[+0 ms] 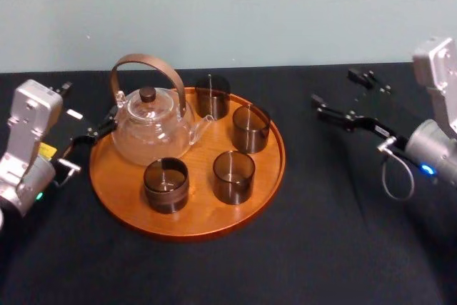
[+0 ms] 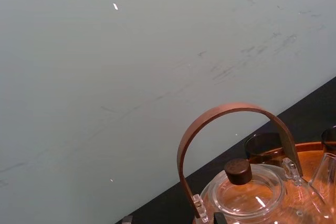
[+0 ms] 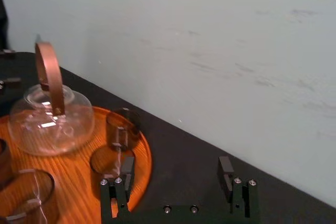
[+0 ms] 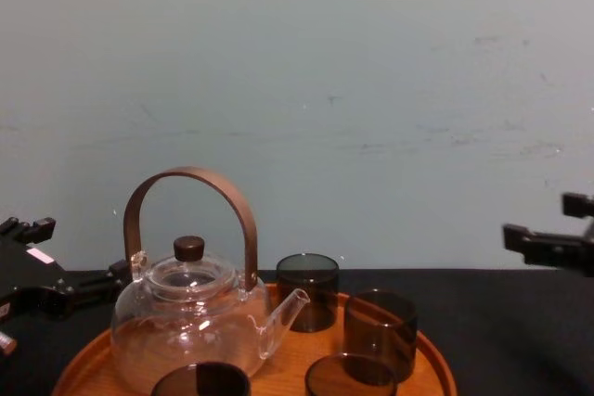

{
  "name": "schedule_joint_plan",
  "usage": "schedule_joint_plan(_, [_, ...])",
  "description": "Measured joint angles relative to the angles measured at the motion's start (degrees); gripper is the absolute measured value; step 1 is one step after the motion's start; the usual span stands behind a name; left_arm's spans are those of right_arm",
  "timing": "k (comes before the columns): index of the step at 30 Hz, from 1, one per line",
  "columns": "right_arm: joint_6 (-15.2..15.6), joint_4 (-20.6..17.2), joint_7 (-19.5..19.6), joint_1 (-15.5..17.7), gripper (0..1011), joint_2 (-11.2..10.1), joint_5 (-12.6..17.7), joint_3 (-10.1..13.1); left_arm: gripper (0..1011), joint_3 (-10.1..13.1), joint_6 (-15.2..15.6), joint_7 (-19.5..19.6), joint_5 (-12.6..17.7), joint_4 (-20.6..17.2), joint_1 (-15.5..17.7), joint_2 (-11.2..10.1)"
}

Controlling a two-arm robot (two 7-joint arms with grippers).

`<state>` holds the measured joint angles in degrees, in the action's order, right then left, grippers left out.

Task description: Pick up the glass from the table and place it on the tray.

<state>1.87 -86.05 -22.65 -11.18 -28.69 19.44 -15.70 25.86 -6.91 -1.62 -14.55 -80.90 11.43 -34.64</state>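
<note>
I see tray [image 1: 203, 216] on black table [image 1: 335, 248], four smoky glasses [image 1: 233, 175] on it: two front, two rear beside teapot [image 1: 146, 133]. Left gripper [image 1: 86, 108] by tray's left rim, spread wide, empty. Right gripper [image 3: 176, 169] over table right of tray, wide apart, holding nothing.

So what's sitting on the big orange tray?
A glass teapot with a brown handle and four dark glasses stand on the tray. The teapot covers part of its far rim.

Setting reads as a lab test station: counter [image 1: 321, 248] draped in plain black cloth, backed at 12 o'clock by a bare, scuffed pale wall [image 1: 250, 5]; one tray [image 1: 207, 213] staged as a prop.
</note>
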Motion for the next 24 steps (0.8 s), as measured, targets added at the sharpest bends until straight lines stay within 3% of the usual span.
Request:
schedule_joint_plan(14, [-2.4,-0.6,1.9,6.5,1002,-0.4,0.7,5.2,1001,0.0,0.0,0.0,0.0,0.0,0.0,0.0])
schedule_joint_plan(24, [-3.1,0.3,4.7,7.9,1002,1.0,-1.4,6.7,1001,0.0,0.0,0.0,0.0,0.0,0.0,0.0])
